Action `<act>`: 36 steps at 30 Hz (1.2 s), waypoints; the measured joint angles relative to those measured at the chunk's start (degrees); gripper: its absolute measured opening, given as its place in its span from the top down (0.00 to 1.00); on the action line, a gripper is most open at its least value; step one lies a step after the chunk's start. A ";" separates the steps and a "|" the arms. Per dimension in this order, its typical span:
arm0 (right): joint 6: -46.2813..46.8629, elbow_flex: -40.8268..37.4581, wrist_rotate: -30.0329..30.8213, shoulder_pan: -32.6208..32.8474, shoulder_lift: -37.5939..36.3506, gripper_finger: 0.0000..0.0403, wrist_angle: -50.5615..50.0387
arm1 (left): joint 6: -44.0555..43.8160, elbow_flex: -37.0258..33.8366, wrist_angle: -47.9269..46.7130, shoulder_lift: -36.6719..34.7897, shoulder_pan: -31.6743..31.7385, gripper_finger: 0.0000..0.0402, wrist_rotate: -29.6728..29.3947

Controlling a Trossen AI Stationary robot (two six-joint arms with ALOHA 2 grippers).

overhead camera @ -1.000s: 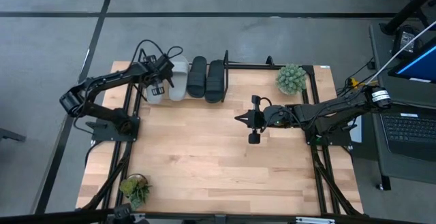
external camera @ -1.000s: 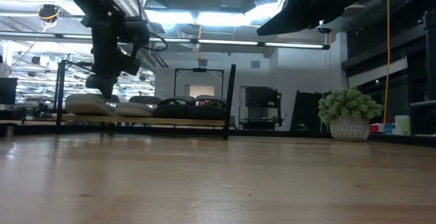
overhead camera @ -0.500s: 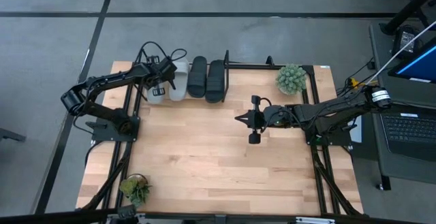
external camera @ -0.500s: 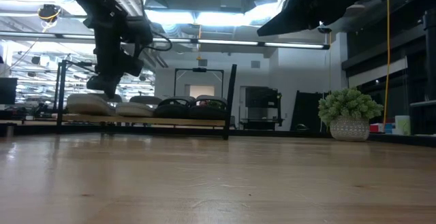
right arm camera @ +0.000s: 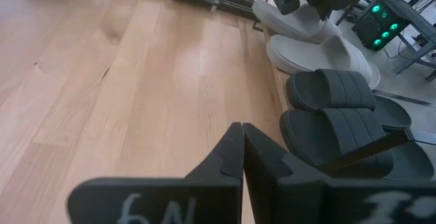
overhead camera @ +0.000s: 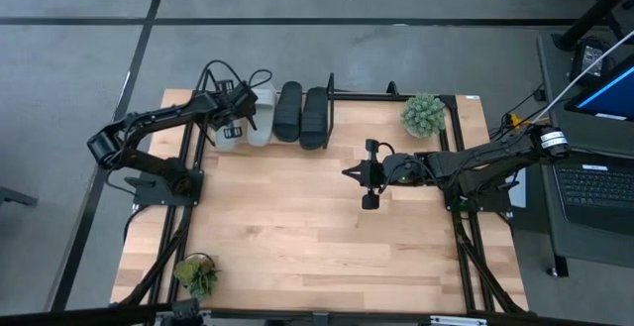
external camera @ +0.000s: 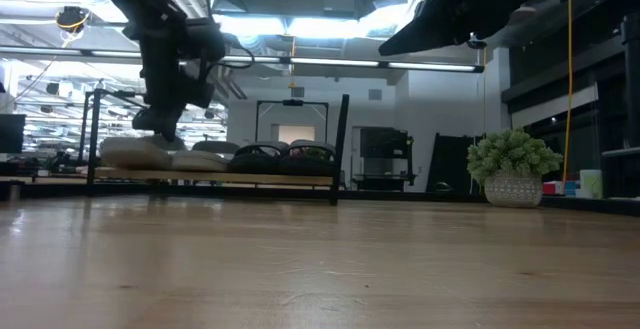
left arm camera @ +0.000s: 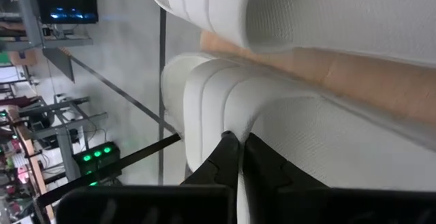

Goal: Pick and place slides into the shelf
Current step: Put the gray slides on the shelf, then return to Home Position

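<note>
Four slides lie side by side, soles down, on the shelf [overhead camera: 362, 93] at the table's far edge. Two are pale grey [overhead camera: 223, 140] [overhead camera: 261, 118] and two are black [overhead camera: 287, 113] [overhead camera: 314, 118]. My left gripper [overhead camera: 235, 124] is shut and slants down over the leftmost pale slide [left arm camera: 225, 88], its tips [left arm camera: 235, 142] at that slide's strap. My right gripper [overhead camera: 369, 175] is shut with nothing in it, high over the middle of the table, pointing toward the table's left side [right arm camera: 240, 139]. My left gripper's shut fingertips [left arm camera: 228, 141] stand against the edge of the leftmost pale slide's strap [left arm camera: 218, 108], coming slanting down from the near left. Whether they touch the strap I cannot tell. The slide lies flat on the shelf's board.
A potted plant [overhead camera: 423, 115] stands at the far right of the table, well beyond the shelf's right end. A smaller one [overhead camera: 196, 274] is at the near left corner. A laptop [overhead camera: 594, 187] sits off the table's right edge. Bare wood [overhead camera: 297, 227] lies between the arms.
My left gripper has shifted a little toward the table's right over the leftmost pale slide. The slides stay on the shelf.
</note>
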 joint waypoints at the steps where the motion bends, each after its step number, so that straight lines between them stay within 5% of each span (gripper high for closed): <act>1: 0.00 0.00 0.00 0.00 0.00 0.98 -0.02 | 0.07 0.00 0.04 -0.36 -0.16 1.00 0.01; 11: 0.10 0.00 0.00 0.00 0.00 0.98 -0.02 | 1.44 0.00 0.56 -1.43 -0.12 0.99 0.31; 28: 1.49 0.00 0.00 0.00 0.00 0.98 -0.02 | 1.09 0.00 0.36 -1.43 0.55 0.75 4.81; 36: 1.49 -0.02 0.00 0.00 0.00 0.98 0.00 | 1.51 0.00 0.13 -1.45 -2.53 0.68 -3.44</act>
